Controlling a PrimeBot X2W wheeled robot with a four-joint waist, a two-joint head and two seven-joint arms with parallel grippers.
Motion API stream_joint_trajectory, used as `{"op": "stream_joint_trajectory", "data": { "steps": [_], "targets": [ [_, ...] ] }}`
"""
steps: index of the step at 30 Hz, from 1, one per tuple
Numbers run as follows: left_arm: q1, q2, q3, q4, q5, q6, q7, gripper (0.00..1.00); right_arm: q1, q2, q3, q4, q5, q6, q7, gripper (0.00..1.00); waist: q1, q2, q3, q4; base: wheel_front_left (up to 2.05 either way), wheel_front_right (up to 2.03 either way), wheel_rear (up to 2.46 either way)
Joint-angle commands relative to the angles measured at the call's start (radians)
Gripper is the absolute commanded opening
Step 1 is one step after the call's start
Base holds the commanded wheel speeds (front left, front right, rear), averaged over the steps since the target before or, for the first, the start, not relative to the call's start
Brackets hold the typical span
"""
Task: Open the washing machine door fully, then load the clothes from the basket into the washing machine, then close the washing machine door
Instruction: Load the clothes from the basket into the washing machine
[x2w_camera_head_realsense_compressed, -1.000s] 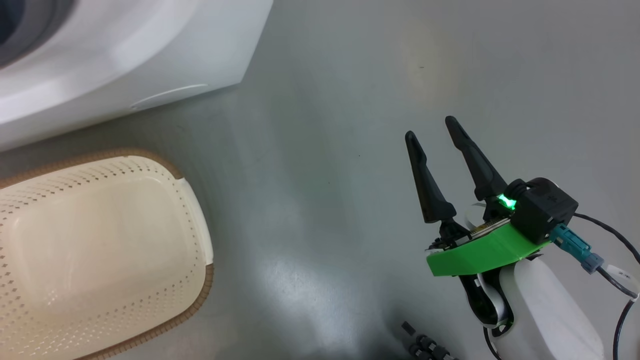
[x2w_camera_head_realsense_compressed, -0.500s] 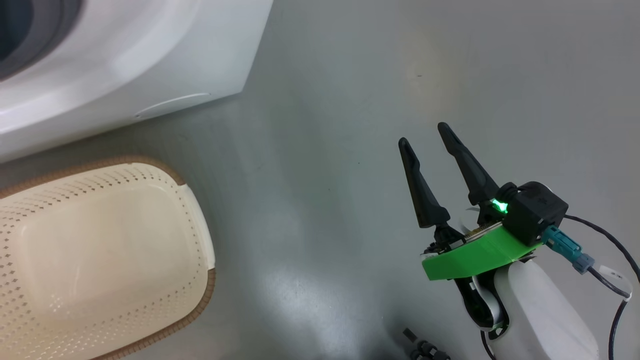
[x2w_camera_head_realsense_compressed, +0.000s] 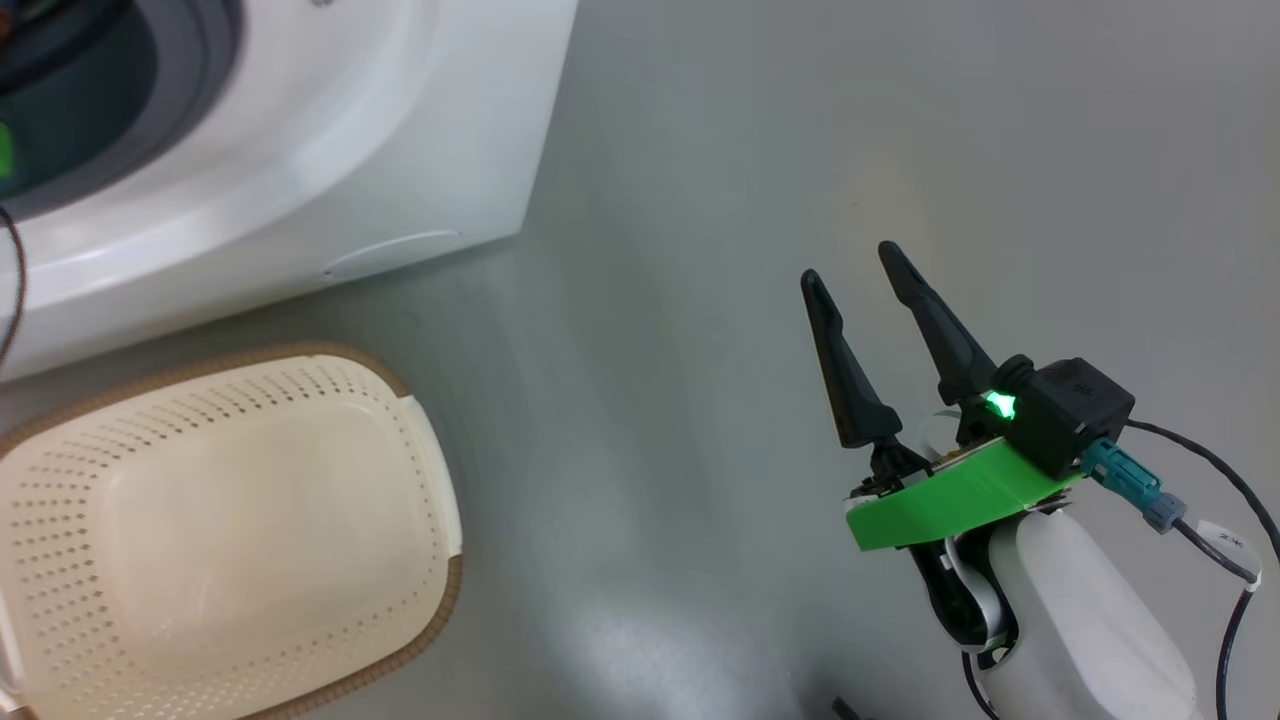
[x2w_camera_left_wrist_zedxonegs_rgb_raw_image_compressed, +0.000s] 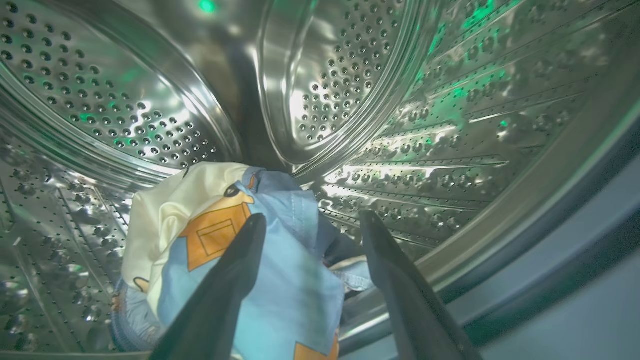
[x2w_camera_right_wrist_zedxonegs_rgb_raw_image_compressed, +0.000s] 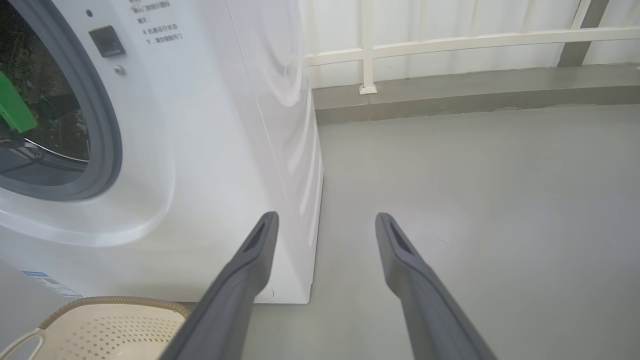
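The left pincer (x2w_camera_left_wrist_zedxonegs_rgb_raw_image_compressed: 312, 216) is deep inside the steel drum (x2w_camera_left_wrist_zedxonegs_rgb_raw_image_compressed: 350, 75), fingers spread wide, and nothing looks pinched between them. The clothes (x2w_camera_left_wrist_zedxonegs_rgb_raw_image_compressed: 292, 285), blue fabric with orange figures and a cream fold, lie on the drum floor at 7 o'clock of the left wrist view, just behind the left-hand finger; whether that finger touches the cloth cannot be told. The open spread suits a release: judging by this, the load is delivered and the arm needs only to draw out without snagging fabric. The basket (x2w_camera_head_realsense_compressed: 330, 385) sits on the floor (x2w_camera_head_realsense_compressed: 700, 200) at 8 o'clock of the head view, just in front of the washing machine (x2w_camera_head_realsense_compressed: 330, 150), its bottom bare, which fits loading being done and the washing machine door being the step left. The right pincer (x2w_camera_head_realsense_compressed: 847, 260) hangs over the floor at 4 o'clock, well apart from machine and basket, fingers apart and holding nothing, probably parked out of the other arm's way. The left wrist view alone gives the drum's inside and where the cloth landed. The right wrist view gives the machine's front from the side: the grey rubber ring (x2w_camera_right_wrist_zedxonegs_rgb_raw_image_compressed: 107, 150) at 9 o'clock with a green piece of the left arm (x2w_camera_right_wrist_zedxonegs_rgb_raw_image_compressed: 12, 107) inside the opening, and a white railing (x2w_camera_right_wrist_zedxonegs_rgb_raw_image_compressed: 450, 40) at 1 o'clock. The head view ties basket, machine and idle arm together.
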Motion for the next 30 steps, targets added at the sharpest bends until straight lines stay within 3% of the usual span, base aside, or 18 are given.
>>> {"op": "stream_joint_trajectory", "data": {
  "steps": [1, 13, 24, 30],
  "targets": [
    [0.022, 0.048, 0.004, -0.037, -0.017, -0.002, -0.014, 1.0, 0.008, -0.001, 0.01, -0.013, -0.001, 0.007, -0.008, 1.0, 0.0, 0.0, -0.035, 0.023, 0.0, 0.0, 0.0],
    [0.235, 0.038, -0.016, -0.166, -0.096, -0.002, -0.022, 1.0, -0.006, -0.001, -0.011, 0.045, -0.015, 0.007, -0.008, 1.0, 0.0, 0.0, -0.182, 0.118, 0.0, 0.0, 0.0],
    [0.522, 0.016, 0.101, -0.356, -0.043, -0.002, -0.022, 1.0, 0.028, -0.01, -0.029, 0.09, -0.008, 0.007, -0.008, 1.0, 0.0, 0.0, -0.333, 0.168, 0.0, 0.0, 0.0],
    [0.674, -0.023, 0.173, -0.463, -0.015, 0.001, -0.022, 1.0, 0.064, -0.04, -0.039, 0.096, 0.014, 0.007, -0.008, 1.0, 0.0, 0.0, -0.396, 0.193, 0.0, 0.0, 0.0]
  ]
}}
